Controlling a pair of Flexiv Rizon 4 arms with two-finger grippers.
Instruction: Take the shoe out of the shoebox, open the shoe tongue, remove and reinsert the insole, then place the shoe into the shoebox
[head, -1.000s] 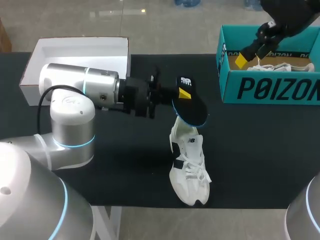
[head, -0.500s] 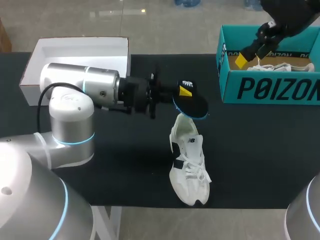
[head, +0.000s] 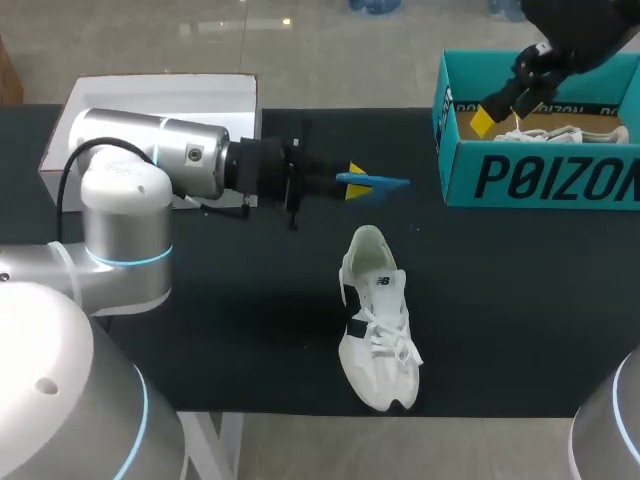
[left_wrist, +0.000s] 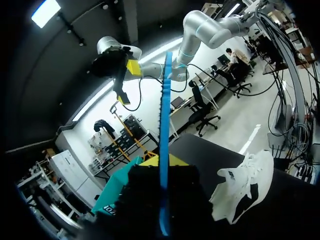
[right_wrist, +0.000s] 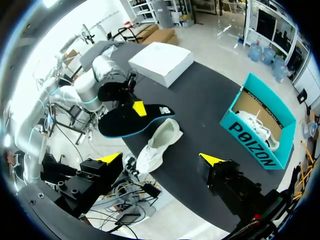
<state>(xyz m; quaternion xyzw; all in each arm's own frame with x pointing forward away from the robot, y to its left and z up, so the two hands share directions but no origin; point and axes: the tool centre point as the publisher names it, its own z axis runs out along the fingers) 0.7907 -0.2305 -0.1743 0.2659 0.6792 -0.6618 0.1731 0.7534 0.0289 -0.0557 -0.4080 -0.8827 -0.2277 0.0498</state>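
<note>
Insole (head: 385, 183) is hanging edge-on, grasped by the left gripper (head: 353, 181), above the table (head: 250, 330) just beyond the white shoe (head: 375, 315). Reinserting it well is likely calling for levelling it and feeding the toe end into the shoe's opening first. Right gripper (right_wrist: 160, 158) is hovering released above the shoebox (head: 540, 178).

Held in my left hand (head: 352, 182), the insole (head: 388, 183) shows only its thin edge. The shoebox (head: 520, 178) runs off the picture; its wall probably hides part of a second shoe (head: 560, 133).

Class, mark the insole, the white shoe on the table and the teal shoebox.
insole (head: 386, 183): head view, its blue edge.
white shoe (head: 384, 332): head view, on the laces.
teal shoebox (head: 540, 178): head view, front wall.
</note>
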